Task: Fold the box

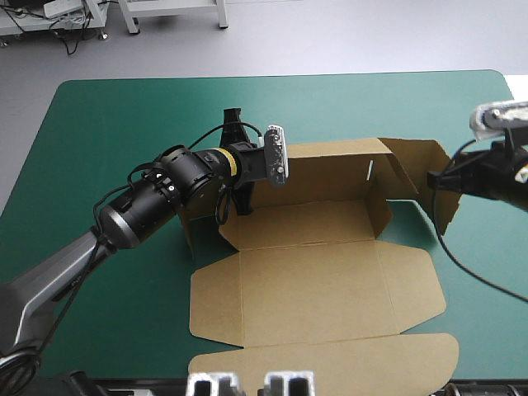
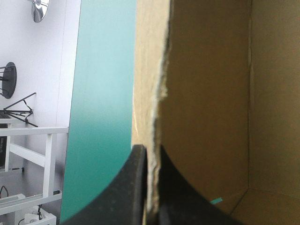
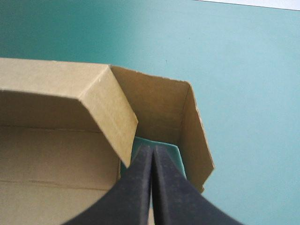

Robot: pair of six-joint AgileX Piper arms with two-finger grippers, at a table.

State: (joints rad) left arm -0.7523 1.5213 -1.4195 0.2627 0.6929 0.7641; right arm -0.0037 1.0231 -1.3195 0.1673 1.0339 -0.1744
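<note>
The brown box (image 1: 330,247) lies in the middle of the table with its back wall and end walls raised and its lid flat toward the front edge. My left gripper (image 1: 252,186) is at the box's left end, shut on the upright back wall. In the left wrist view the wall's ragged edge (image 2: 161,93) runs up from between the black fingers (image 2: 133,187). My right gripper (image 1: 434,176) is shut at the box's right end, its tip above the raised end flap (image 1: 445,198). In the right wrist view the right gripper (image 3: 152,149) points at the corner flaps (image 3: 154,101), with nothing seen between its fingers.
Bare teal-green cover (image 1: 124,124) lies behind and to both sides of the box. The flat lid (image 1: 330,363) reaches almost to the table's front edge. The right end flap stands close to the table's right side.
</note>
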